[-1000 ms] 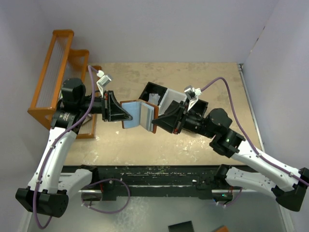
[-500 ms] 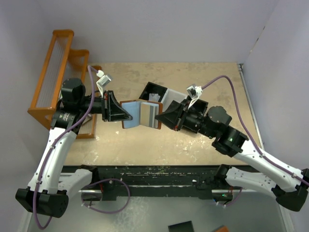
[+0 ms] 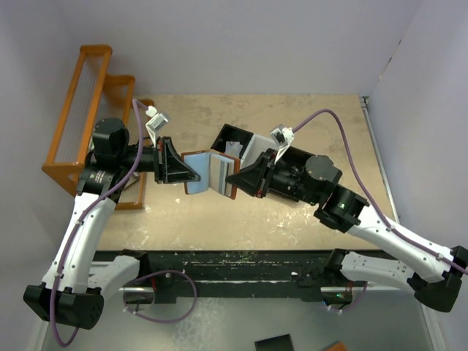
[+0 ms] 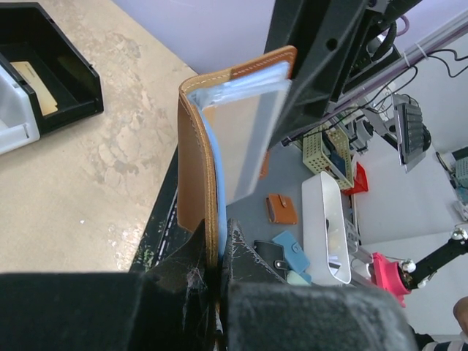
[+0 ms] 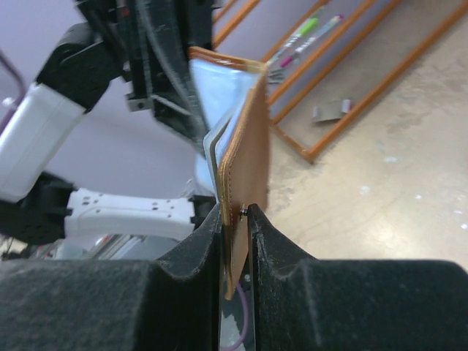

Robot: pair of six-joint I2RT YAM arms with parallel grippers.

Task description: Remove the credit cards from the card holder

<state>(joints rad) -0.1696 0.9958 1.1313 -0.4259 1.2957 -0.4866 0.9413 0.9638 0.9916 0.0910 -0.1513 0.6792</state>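
The brown card holder (image 3: 196, 174) hangs open in the air between my two grippers, its pale blue-grey lining facing up. My left gripper (image 3: 191, 175) is shut on its left flap (image 4: 191, 168). My right gripper (image 3: 235, 179) is shut on its right flap and snap tab (image 5: 247, 146). A greyish credit card (image 3: 222, 172) sits in the right flap's pocket. Its flat face shows in the left wrist view (image 4: 252, 139), and its thin edge shows in the right wrist view (image 5: 212, 157). No card is out of the holder.
A black-and-white three-compartment tray (image 3: 245, 145) stands just behind the wallet, a pale scrap in one black bin (image 4: 33, 77). An orange wire rack (image 3: 80, 110) fills the far left, with pens in it (image 5: 292, 44). The table's front edge lies below the wallet.
My right gripper has swung left and up, tilting the right flap back toward the left one, so the wallet is less widely open than half a second ago. My left arm has not moved.
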